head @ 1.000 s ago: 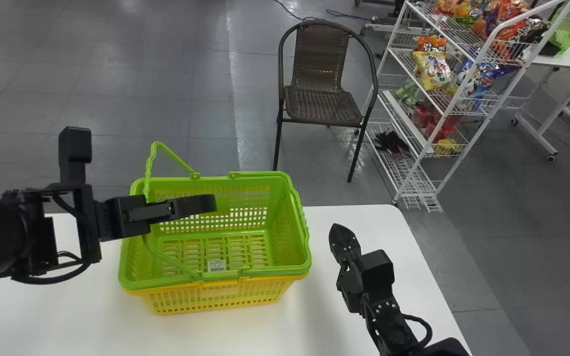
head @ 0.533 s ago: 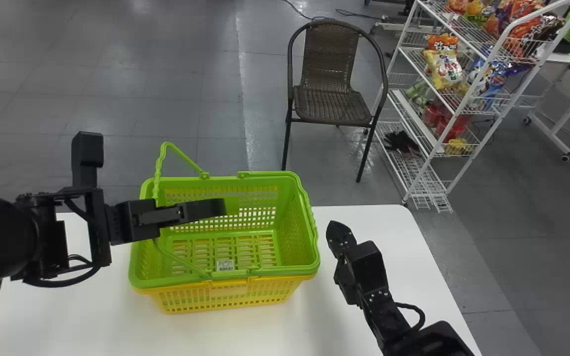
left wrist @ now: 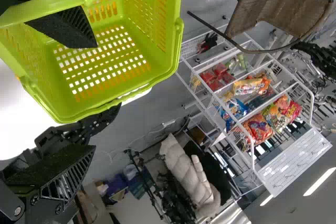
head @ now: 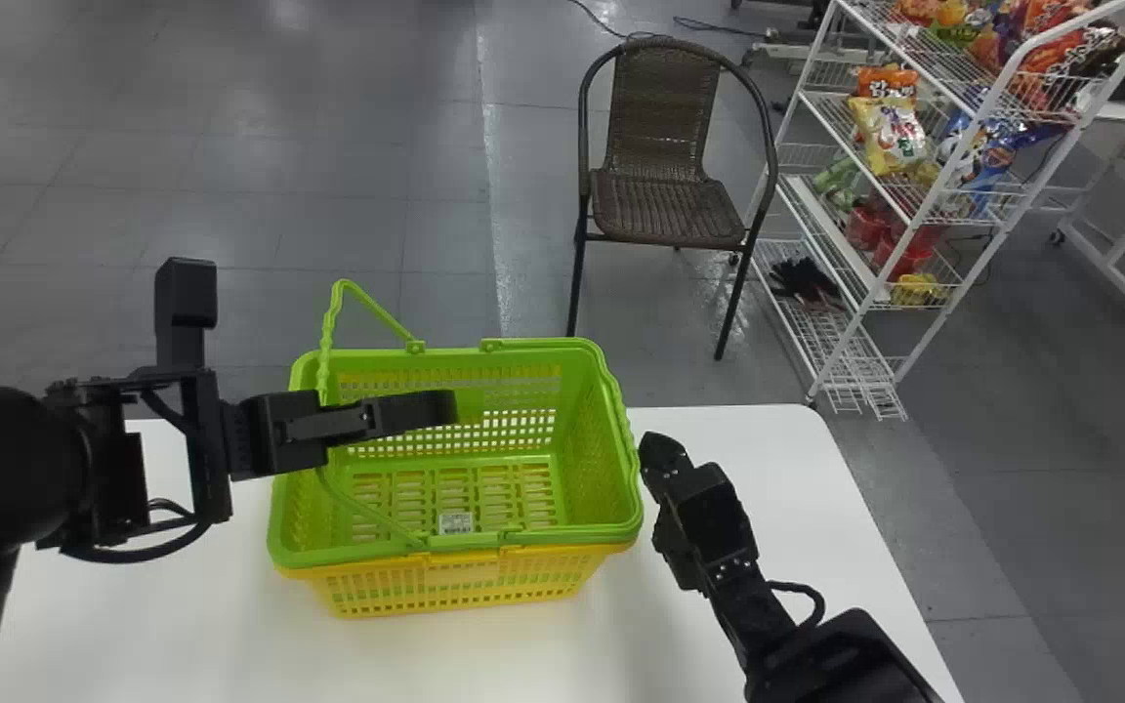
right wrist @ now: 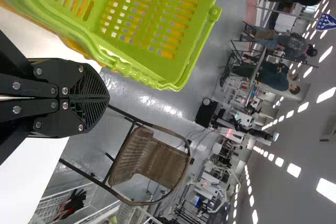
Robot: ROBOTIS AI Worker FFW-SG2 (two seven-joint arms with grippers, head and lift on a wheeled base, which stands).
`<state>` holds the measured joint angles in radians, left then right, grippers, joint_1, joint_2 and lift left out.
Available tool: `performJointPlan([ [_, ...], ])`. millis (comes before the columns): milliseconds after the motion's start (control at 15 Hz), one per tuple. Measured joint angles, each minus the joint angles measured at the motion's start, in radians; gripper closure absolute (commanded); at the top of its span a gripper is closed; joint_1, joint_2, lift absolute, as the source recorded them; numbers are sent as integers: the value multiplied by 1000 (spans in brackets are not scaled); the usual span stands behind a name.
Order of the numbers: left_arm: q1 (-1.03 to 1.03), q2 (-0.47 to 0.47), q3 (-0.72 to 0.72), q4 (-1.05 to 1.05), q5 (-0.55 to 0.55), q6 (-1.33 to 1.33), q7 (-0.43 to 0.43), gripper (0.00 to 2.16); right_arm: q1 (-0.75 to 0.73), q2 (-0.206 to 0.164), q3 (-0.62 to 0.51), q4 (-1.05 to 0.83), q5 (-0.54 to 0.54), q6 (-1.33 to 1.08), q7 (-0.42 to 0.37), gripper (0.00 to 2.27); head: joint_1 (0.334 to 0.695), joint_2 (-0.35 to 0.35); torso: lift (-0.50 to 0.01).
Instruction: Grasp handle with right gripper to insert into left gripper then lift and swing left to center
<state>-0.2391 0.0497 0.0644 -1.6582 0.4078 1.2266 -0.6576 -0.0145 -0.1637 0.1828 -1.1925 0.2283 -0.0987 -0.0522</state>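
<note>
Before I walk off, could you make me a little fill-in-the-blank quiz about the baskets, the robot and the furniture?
The lower basket, under the green basket, is coloured ____. The left gripper has its fingers spread apart, while the right gripper has its fingers ____. In the head view, the white rack stands to the ____ of the brown chair.

Missing words, in order: yellow; closed; right.

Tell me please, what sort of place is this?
It looks like a robotics lab or test hall set up like a small shop: snack bags on a wire rack, shopping baskets on a white table, and long rows of ceiling lights.
</note>
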Motion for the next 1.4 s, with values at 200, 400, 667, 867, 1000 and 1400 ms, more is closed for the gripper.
performJointPlan([
  [200, 0, -2, -1, 0, -1, 0, 1, 134, -7, 1, 6, 2, -2, 5, 0, 2243, 695, -157, 0],
  [400, 1, -3, -2, 0, -2, 1, 1, 134, -10, 1, 8, 1, -13, 2, -1, 2243, 695, -156, 0],
  [667, 2, -5, -4, -2, -1, 17, 1, 134, 1, 1, 1, -27, -48, -3, 0, 2243, 695, -160, 0],
  [867, 4, -6, -6, -7, -1, 18, 0, 134, 33, 0, -4, -100, -74, 15, 4, 2243, 695, -159, 0],
  [1000, 4, -10, -11, -12, -1, 19, 1, 134, 55, -1, -6, -155, -87, 32, 8, 2243, 695, -160, 0],
  [1400, -48, -19, -48, 18, -14, 12, 9, 134, 84, -2, 4, -236, -95, 68, 11, 2240, 695, -163, 0],
])
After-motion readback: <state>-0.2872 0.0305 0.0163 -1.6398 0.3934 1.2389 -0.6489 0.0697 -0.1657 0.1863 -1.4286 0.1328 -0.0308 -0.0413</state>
